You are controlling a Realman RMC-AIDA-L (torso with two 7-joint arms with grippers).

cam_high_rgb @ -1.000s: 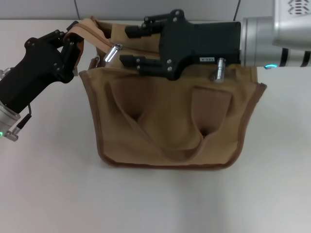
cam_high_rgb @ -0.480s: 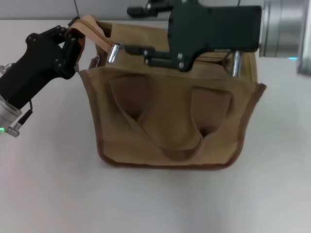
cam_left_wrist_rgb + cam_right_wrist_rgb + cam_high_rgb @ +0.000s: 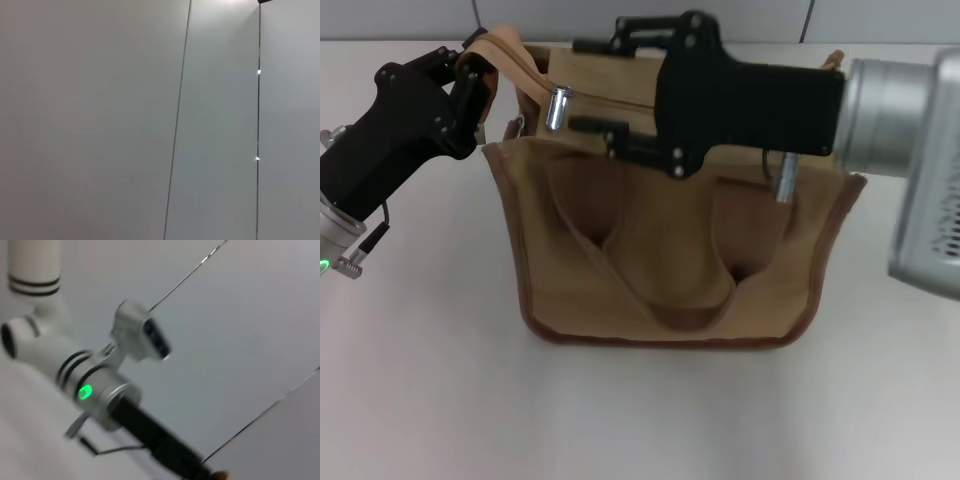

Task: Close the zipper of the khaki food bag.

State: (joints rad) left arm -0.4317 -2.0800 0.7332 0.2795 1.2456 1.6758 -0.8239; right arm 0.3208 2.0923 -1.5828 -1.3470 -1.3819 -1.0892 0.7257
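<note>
The khaki food bag [image 3: 670, 250] stands on the white table with a looped handle hanging down the near side. The zipper [image 3: 620, 98] runs along its top, and the silver slider with its pull tab [image 3: 558, 106] sits near the left end. My left gripper [image 3: 472, 78] is shut on the tan strip [image 3: 505, 52] at the bag's left end and holds it raised. My right gripper [image 3: 585, 85] reaches in from the right over the bag's top. It is open, with one finger on each side of the zipper line, just right of the slider and not holding it.
The white table [image 3: 640, 420] stretches in front of and beside the bag. Grey wall panels stand behind it. The right wrist view shows my left arm [image 3: 95, 395] with its green light. The left wrist view shows only wall.
My right gripper rose a little and shifted slightly over the bag's top with its fingers around the zipper line. The slider and my left gripper stayed in place.
</note>
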